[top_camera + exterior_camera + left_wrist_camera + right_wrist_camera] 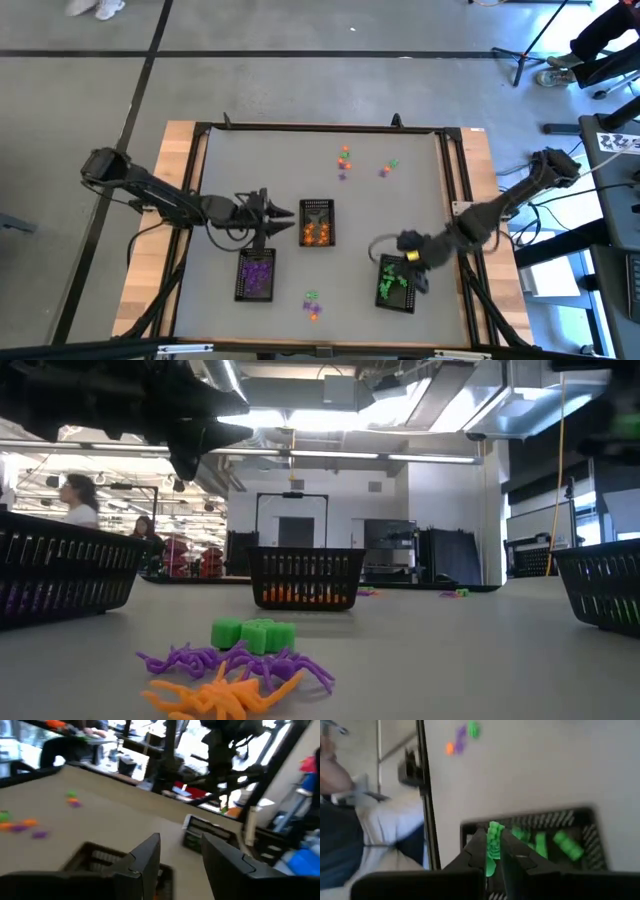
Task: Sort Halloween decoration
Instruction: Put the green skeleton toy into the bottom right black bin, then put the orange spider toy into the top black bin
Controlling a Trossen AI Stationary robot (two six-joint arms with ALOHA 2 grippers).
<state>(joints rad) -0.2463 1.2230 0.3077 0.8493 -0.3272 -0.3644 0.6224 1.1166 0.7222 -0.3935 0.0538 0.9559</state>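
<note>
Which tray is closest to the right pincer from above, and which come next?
From the right pincer:
1. Green tray, right under it.
2. Orange tray, in the middle of the table.
3. Purple tray, farthest, by the left arm.

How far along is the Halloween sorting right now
Well underway. Purple pieces fill the left tray, orange the middle tray, green the right tray. In hand: the right tool pinches a green trinket over the green tray; the left tool waits open beside the orange tray. Left: small mixed clusters at the far side and near edge.
</note>
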